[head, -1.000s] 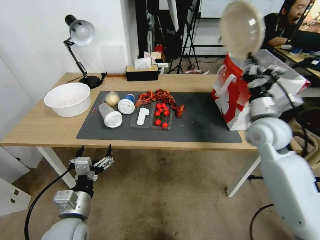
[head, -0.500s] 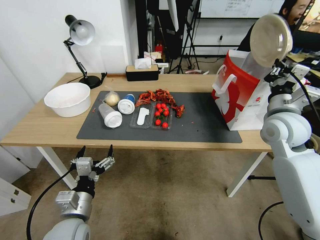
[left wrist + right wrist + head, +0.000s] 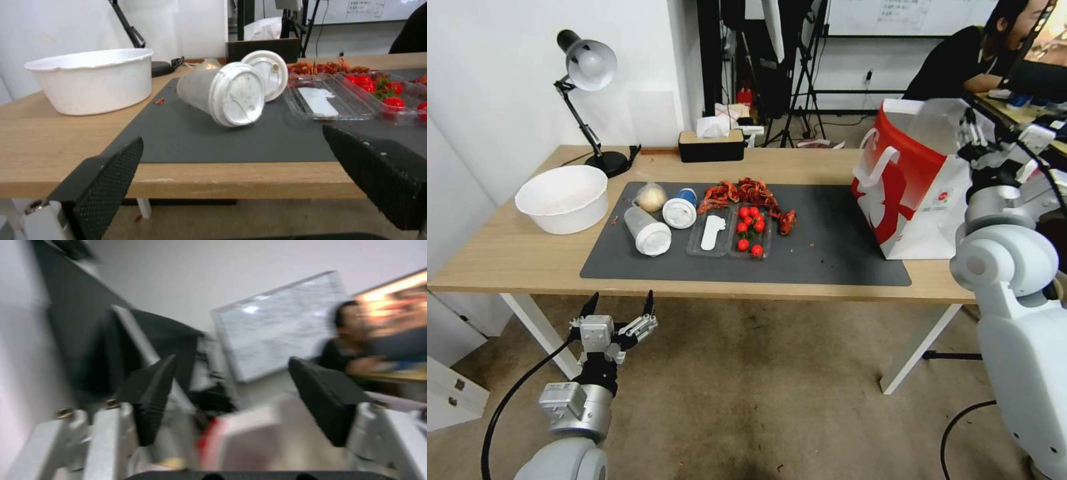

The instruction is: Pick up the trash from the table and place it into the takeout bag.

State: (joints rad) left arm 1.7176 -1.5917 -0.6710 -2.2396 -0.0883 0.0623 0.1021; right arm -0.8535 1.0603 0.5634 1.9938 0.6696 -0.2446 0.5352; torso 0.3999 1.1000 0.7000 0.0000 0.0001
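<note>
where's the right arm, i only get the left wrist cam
Observer: The right gripper is raised at the open top of the takeout bag, which stands at the right end of the table.
Operator: is it holding anything
Observer: No. In the right wrist view its fingers stand apart with nothing between them.
Operator: what's the lidded thing behind my clear cup
Observer: A blue-white cup lying on its side, lid toward the robot, next to a small clear bag with yellowish lump.
</note>
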